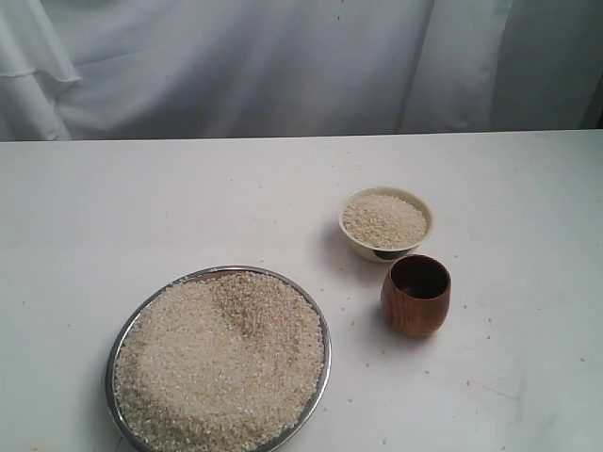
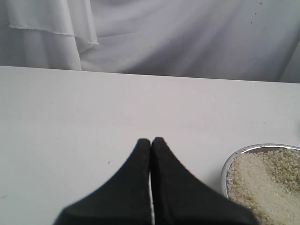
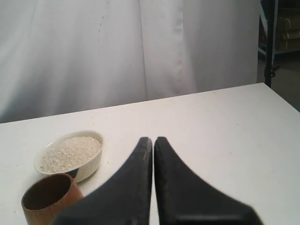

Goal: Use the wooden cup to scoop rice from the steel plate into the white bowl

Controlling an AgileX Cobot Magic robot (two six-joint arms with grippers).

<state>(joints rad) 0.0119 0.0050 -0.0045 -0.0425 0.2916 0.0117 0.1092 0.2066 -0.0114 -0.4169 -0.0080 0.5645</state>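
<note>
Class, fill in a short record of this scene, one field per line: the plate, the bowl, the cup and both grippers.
steel plate: on the table, heaped with rice
white bowl: upright, rice nearly to its rim
wooden cup: upright, no rice seen inside, close to the bowl, not held
left gripper: shut, empty, near the plate
right gripper: shut, empty, near cup and bowl

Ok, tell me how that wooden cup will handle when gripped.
The wooden cup looks glossy and rounded, so it may slip in a pinch. It stands upright and looks empty, so it is probably light and easy to tip. Knocked over, it would likely roll.
</note>
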